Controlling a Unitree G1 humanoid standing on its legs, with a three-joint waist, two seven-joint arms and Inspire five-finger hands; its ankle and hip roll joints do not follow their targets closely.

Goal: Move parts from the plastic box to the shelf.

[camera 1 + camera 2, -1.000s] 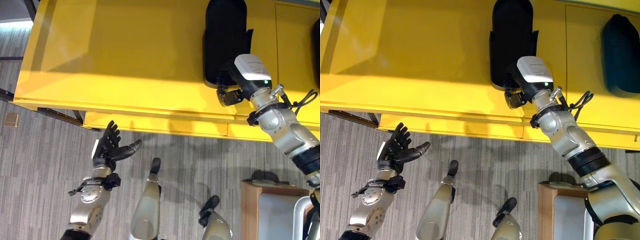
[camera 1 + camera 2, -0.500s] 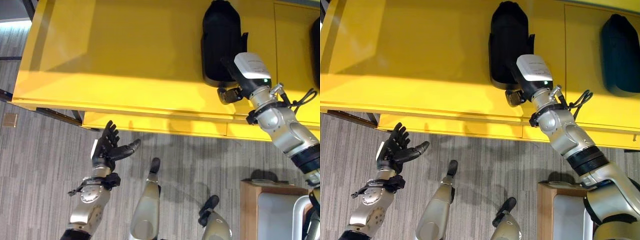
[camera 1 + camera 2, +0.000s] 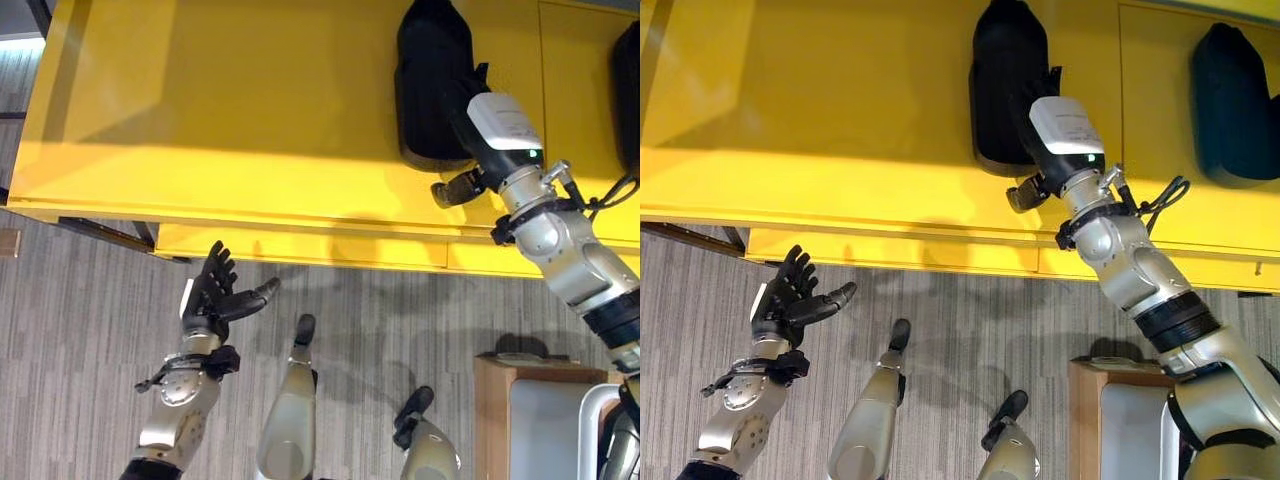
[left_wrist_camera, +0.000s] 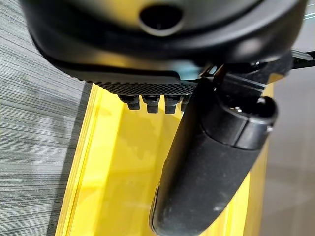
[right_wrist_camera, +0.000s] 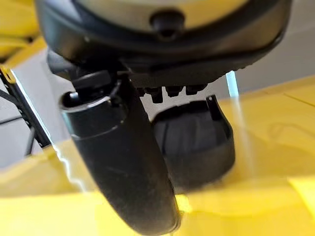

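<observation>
While the right arm reaches over the shelf: the black moulded part (image 3: 1005,85) lies flat on the yellow shelf top (image 3: 230,90).
Right hand (image 3: 455,185): at the part's near end, thumb sticking out; whether its fingers grip the part I cannot tell.
Change: against half a second ago the part sits a little farther back on the shelf, wrist following; some of this may be camera shift.
Meaning: likely the placing step, the part being nudged home.
Left hand (image 3: 215,297): fingers spread and relaxed, holding nothing, over grey floor (image 3: 80,330) just before the shelf edge.
Neighbour: a second dark part (image 3: 1235,105) lies on the shelf, well apart to the right.
</observation>
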